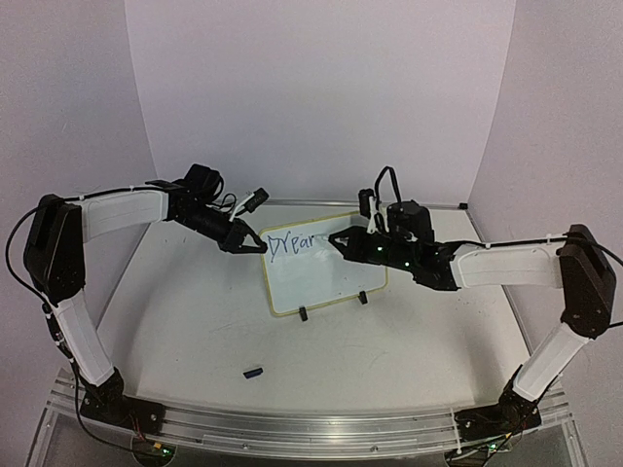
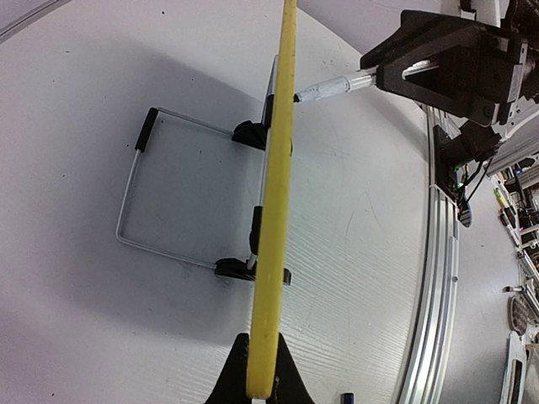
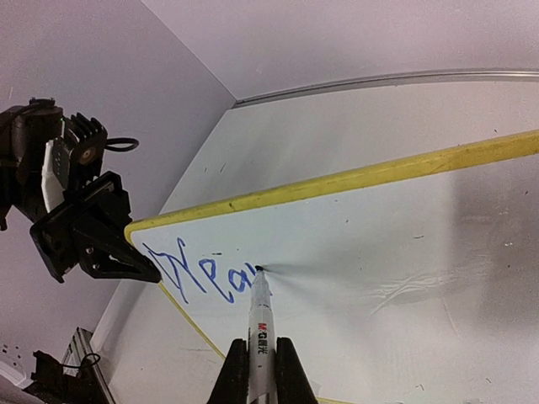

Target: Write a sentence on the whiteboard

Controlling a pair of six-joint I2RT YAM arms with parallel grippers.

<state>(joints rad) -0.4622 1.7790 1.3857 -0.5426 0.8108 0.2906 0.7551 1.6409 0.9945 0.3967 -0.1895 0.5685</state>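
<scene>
The whiteboard point(image 1: 321, 268) stands tilted on two black clip feet at mid table; its yellow frame shows edge-on in the left wrist view point(image 2: 274, 252). My left gripper point(image 1: 245, 241) is shut on its upper left corner point(image 2: 263, 383). Blue script reading "Drea" point(image 1: 292, 242) runs along the top left of the board and shows in the right wrist view point(image 3: 198, 273). My right gripper point(image 1: 338, 239) is shut on a white marker point(image 3: 260, 337), whose tip touches the board just right of the last letter. The marker also shows in the left wrist view point(image 2: 333, 87).
A small dark marker cap point(image 1: 254, 371) lies on the table in front of the board. A wire stand point(image 2: 143, 202) props the board from behind. The table's metal rail point(image 1: 292, 428) runs along the near edge, and grey walls close in the back and sides.
</scene>
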